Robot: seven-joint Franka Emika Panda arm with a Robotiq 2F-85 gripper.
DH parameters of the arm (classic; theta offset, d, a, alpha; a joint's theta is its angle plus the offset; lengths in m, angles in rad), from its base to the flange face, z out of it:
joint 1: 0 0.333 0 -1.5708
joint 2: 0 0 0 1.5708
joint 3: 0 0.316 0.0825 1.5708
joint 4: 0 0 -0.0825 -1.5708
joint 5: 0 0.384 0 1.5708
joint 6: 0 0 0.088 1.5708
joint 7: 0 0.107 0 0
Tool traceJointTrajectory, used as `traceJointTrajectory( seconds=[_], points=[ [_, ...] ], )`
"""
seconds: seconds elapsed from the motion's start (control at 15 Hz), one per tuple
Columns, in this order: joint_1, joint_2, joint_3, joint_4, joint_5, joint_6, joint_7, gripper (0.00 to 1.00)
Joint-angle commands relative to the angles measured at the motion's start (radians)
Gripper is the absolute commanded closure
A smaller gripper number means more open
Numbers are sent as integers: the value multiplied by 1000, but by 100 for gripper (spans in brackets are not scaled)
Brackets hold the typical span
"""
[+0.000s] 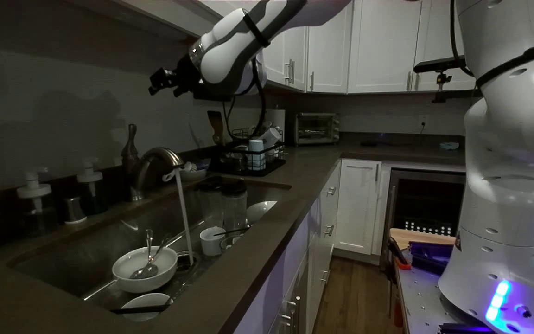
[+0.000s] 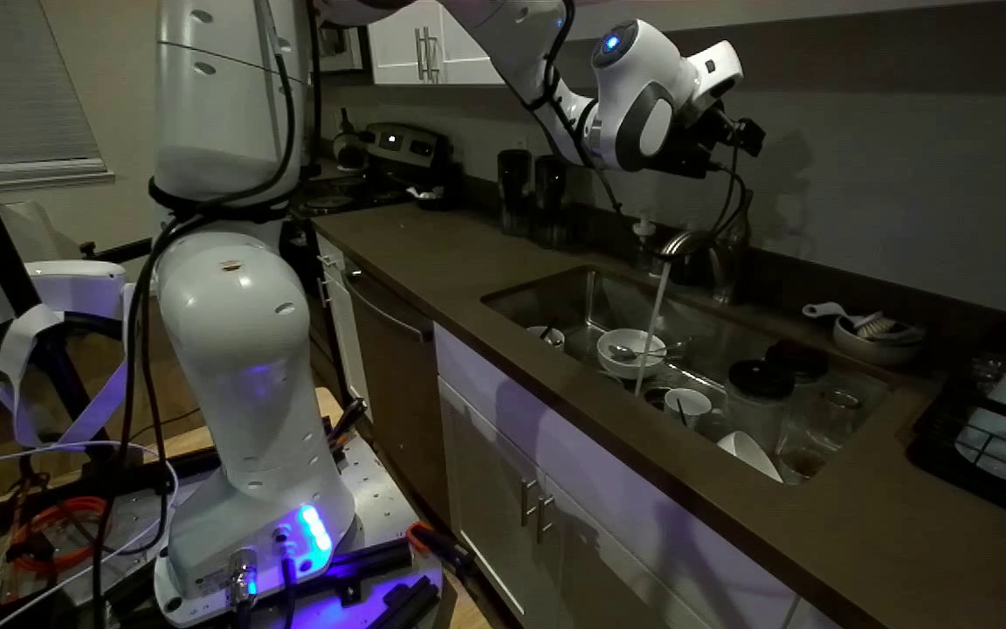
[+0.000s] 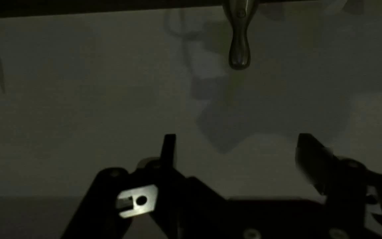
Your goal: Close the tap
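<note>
The tap (image 1: 143, 170) is a dark silvery gooseneck at the back of the sink, and it also shows in an exterior view (image 2: 688, 244). A stream of water runs from its spout into the sink. Its lever handle (image 1: 130, 140) stands upright beside the spout. In the wrist view the lever handle (image 3: 239, 43) shows at the top, its rounded tip pointing down in the picture. My gripper (image 3: 237, 134) is open with nothing between its fingers. In an exterior view the gripper (image 1: 166, 86) is above the tap, apart from it, facing the wall.
The sink (image 2: 592, 297) holds bowls (image 1: 144, 269), mugs and jars. Soap bottles (image 1: 34, 197) stand beside the tap. A bowl with a brush (image 2: 878, 336) and a dish rack (image 1: 260, 162) stand on the counter (image 2: 433, 253). Upper cabinets (image 1: 383, 46) hang behind the arm.
</note>
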Motion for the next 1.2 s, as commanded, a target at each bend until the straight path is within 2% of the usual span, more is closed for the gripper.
traceJointTrajectory(
  seconds=[0.0,0.07,0.27,0.33,0.67,0.93,1.13],
  points=[
    [24,103,-17,105,27,84,15,31],
    [25,127,-16,128,28,99,17,35],
    [34,185,-18,189,34,120,25,56],
    [39,206,-22,243,40,87,24,62],
    [59,283,-33,345,55,87,22,94],
    [73,329,-41,391,56,86,20,100],
    [124,362,-83,396,83,86,17,96]
  ],
)
